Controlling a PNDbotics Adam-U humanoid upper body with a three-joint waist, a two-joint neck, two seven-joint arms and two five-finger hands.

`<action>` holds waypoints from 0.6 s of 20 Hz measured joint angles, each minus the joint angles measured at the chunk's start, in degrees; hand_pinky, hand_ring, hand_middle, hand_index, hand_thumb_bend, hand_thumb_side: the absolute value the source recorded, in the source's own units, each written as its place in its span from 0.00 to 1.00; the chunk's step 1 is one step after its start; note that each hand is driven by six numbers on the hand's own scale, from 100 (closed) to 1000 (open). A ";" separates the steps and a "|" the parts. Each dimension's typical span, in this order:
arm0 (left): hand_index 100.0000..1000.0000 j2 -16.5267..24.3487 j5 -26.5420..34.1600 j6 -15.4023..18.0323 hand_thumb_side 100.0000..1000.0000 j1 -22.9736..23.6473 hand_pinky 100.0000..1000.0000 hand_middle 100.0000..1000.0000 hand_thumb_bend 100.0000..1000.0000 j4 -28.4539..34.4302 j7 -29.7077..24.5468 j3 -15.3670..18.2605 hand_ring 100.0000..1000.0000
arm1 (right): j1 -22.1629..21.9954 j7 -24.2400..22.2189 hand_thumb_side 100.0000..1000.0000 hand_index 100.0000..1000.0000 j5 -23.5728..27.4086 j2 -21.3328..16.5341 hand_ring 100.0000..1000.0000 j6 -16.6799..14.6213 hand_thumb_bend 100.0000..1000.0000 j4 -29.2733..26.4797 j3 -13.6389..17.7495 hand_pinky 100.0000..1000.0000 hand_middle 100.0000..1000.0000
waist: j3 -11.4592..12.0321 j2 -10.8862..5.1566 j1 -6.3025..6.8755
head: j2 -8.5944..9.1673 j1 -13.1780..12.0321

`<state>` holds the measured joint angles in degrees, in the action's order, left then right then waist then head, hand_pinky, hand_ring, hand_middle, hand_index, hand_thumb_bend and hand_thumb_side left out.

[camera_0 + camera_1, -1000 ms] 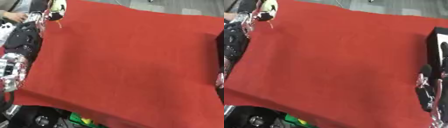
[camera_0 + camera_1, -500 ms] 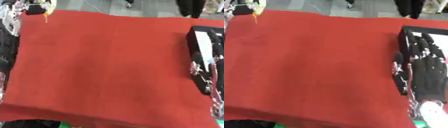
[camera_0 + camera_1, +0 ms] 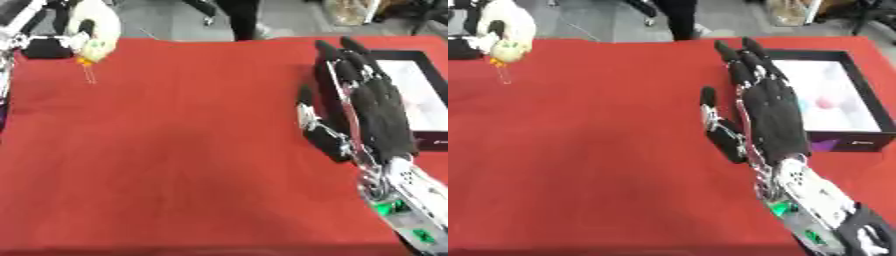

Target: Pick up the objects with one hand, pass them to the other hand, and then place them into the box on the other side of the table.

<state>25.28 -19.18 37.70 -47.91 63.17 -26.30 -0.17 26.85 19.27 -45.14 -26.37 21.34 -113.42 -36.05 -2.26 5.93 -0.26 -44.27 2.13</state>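
Now the right robot hand (image 3: 773,120) had come beside the box (image 3: 859,90), fingers straight, empty; the white toy (image 3: 507,31) was held up in the left hand, far from it.

You will find no legible text, label, brand, number or sign. The black-walled box with a white inside (image 3: 860,143) carries a faint pale mark on its near wall (beside a purple patch), too blurred to read.

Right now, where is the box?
The box sits at the table's right edge, toward the far side, just right of the open right hand.
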 measured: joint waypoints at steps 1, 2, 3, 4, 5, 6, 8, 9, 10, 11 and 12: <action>0.26 -0.72 2.39 -0.86 0.28 0.12 0.43 0.08 0.00 0.89 -0.96 -1.24 0.15 | 0.72 -0.56 0.26 0.91 1.49 -0.09 0.97 -0.65 0.00 0.00 -0.62 0.65 0.69 | 0.11 0.00 0.00 | 0.00 0.54; 0.26 -1.29 4.67 -1.80 0.27 0.15 0.43 0.08 0.00 1.76 -1.90 -2.39 0.15 | 1.46 -1.11 0.30 0.91 2.90 -0.20 0.98 -1.19 0.00 0.00 -1.17 0.65 0.70 | 0.22 0.00 0.00 | 0.00 1.03; 0.26 -1.80 7.03 -2.79 0.27 0.16 0.43 0.08 0.00 2.61 -2.89 -3.62 0.15 | 2.16 -1.67 0.31 0.91 4.30 -0.28 0.99 -1.69 0.00 0.00 -1.72 0.65 0.70 | 0.27 -0.01 0.00 | 0.00 1.50; 0.27 -2.26 9.17 -3.69 0.26 0.16 0.43 0.08 0.00 3.21 -3.79 -4.69 0.15 | 2.70 -2.16 0.34 0.92 5.53 -0.28 1.00 -2.06 0.00 0.00 -2.12 0.64 0.71 | 0.31 -0.01 0.04 | 0.00 1.88; 0.27 -2.62 11.02 -4.49 0.26 0.16 0.44 0.08 0.00 3.67 -4.59 -5.65 0.15 | 3.11 -2.56 0.35 0.92 6.58 -0.29 1.00 -2.30 0.00 0.00 -2.44 0.64 0.71 | 0.35 -0.01 0.09 | 0.00 2.21; 0.27 -2.90 12.98 -5.30 0.26 0.15 0.44 0.08 0.00 4.22 -5.40 -6.59 0.15 | 3.47 -2.88 0.38 0.92 7.64 -0.29 1.00 -2.46 0.00 0.00 -2.71 0.64 0.72 | 0.39 -0.01 0.14 | 0.00 2.56; 0.27 -3.30 16.88 -6.96 0.26 0.15 0.45 0.08 0.00 5.38 -7.06 -8.30 0.16 | 3.93 -3.12 0.43 0.91 9.90 -0.29 1.00 -2.65 0.00 0.00 -3.18 0.64 0.73 | 0.46 -0.01 0.16 | 0.00 3.23; 0.27 -3.38 18.56 -7.69 0.26 0.15 0.45 0.08 0.00 5.88 -7.79 -8.92 0.16 | 3.98 -3.14 0.43 0.91 10.95 -0.30 1.00 -2.68 0.00 0.00 -3.35 0.64 0.73 | 0.51 -0.01 0.16 | 0.00 3.52; 0.27 -3.45 20.44 -8.53 0.26 0.14 0.45 0.08 0.00 6.38 -8.63 -9.57 0.16 | 3.99 -3.16 0.45 0.91 12.19 -0.30 1.00 -2.70 0.00 0.00 -3.65 0.64 0.73 | 0.54 0.00 0.16 | 0.00 3.80; 0.27 -3.49 22.09 -9.30 0.26 0.14 0.45 0.09 0.00 6.71 -9.40 -10.13 0.16 | 4.03 -3.20 0.47 0.91 13.33 -0.32 1.00 -2.73 0.00 0.00 -3.95 0.64 0.73 | 0.55 0.00 0.17 | 0.00 4.04; 0.27 -3.59 23.59 -9.97 0.25 0.12 0.45 0.09 0.00 6.97 -10.07 -10.73 0.16 | 4.15 -3.29 0.49 0.91 14.44 -0.35 1.00 -2.82 0.00 0.00 -4.28 0.64 0.73 | 0.57 0.00 0.18 | 0.00 4.25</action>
<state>21.69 4.41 27.72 -47.80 70.15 -36.37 -10.90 31.00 15.98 -30.70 -26.72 18.52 -113.42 -40.33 -1.69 5.93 -0.08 -44.28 6.38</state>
